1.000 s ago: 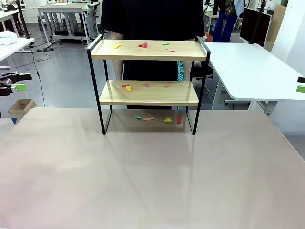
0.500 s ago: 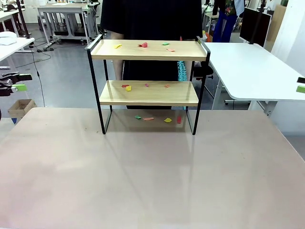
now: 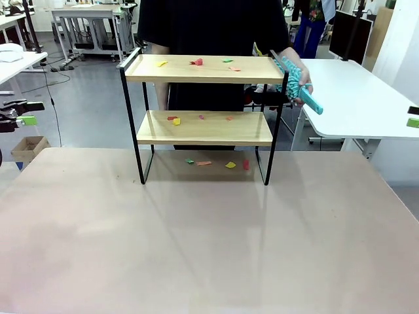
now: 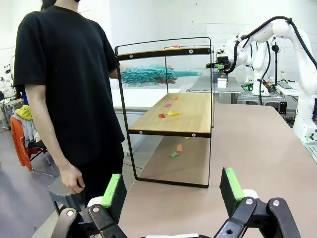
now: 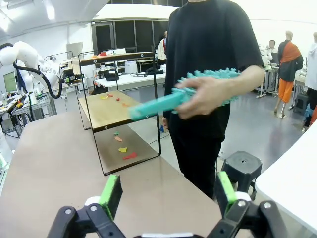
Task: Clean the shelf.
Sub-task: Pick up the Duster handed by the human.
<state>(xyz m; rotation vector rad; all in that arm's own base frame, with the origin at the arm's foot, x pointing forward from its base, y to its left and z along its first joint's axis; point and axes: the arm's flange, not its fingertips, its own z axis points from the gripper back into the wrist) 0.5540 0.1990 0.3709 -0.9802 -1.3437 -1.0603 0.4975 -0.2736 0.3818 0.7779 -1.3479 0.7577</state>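
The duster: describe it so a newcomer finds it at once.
Find the two-tier shelf at the table's far side. By its upper right corner, the person's hand holds the duster. It is teal and bristly, unlike the small flat scraps on the shelf.

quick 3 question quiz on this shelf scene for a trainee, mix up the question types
1. True or false: the person's hand holds a teal duster.
2. Where around the shelf do the coloured scraps lie? A: only on the top board. B: on both boards and on the table under them. C: only on the table.
3. Fill in: the left gripper and the right gripper both stand ____.
Key: 1 true; 2 B; 3 open.
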